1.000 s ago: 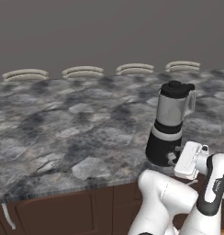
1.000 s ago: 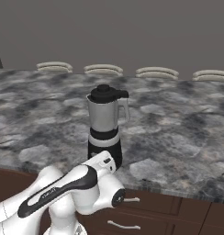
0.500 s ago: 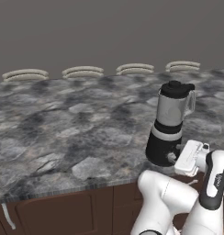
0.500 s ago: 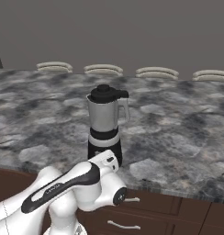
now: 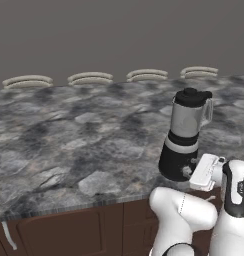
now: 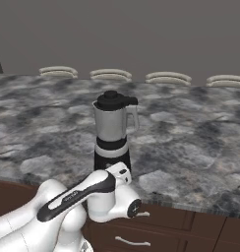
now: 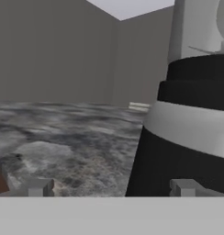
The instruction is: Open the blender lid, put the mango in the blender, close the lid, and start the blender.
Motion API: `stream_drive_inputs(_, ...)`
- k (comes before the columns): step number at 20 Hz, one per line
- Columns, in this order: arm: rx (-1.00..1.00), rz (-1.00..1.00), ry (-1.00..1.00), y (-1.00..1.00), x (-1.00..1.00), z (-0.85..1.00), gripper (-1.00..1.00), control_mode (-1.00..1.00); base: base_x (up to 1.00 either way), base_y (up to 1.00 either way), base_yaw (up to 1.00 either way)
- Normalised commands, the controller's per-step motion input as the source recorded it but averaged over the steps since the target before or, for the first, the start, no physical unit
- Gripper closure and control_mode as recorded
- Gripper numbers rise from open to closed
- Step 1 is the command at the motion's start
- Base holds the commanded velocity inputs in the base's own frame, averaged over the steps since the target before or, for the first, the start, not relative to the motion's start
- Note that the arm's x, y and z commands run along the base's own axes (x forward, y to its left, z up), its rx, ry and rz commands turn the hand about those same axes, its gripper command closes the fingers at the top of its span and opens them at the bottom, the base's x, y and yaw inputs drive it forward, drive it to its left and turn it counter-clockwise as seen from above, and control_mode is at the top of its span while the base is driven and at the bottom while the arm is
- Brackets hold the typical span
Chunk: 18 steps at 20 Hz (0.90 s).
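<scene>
The blender (image 5: 185,137) stands upright near the counter's front edge, its black base (image 6: 111,156) below a pale collar and a translucent grey jar. The blender lid (image 5: 190,96) sits on top of the jar, also seen as a black cap (image 6: 112,100). My gripper (image 5: 190,173) is low at the front of the blender's base, level with the small knob, and open. In the hand view the black base (image 7: 178,165) looms close on the right, and my gripper (image 7: 111,188) has nothing between its spread fingertips. The mango is out of view.
The grey marbled counter (image 5: 69,145) stretches wide to the left of the blender. Several pale oval shapes (image 5: 90,78) line its far edge against a grey wall. Brown cabinet doors (image 5: 69,230) and drawers (image 6: 191,234) run below the front edge.
</scene>
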Motion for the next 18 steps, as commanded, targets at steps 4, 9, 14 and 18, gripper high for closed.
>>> stream_drive_inputs(4,0.00,0.00,0.01,0.01,0.26,-0.23,-1.00,-1.00,0.00,0.00,0.00)
stream_drive_inputs(9,0.00,0.00,0.00,0.08,0.14,-0.23,-1.00,-1.00,0.00,0.00,0.00)
stream_drive_inputs(14,0.00,0.00,0.00,0.15,0.00,-0.23,-1.00,-1.00,0.00,0.00,0.00)
stream_drive_inputs(18,0.00,0.00,-0.03,0.18,-0.08,-0.04,-1.00,-1.00,0.00,0.00,0.00)
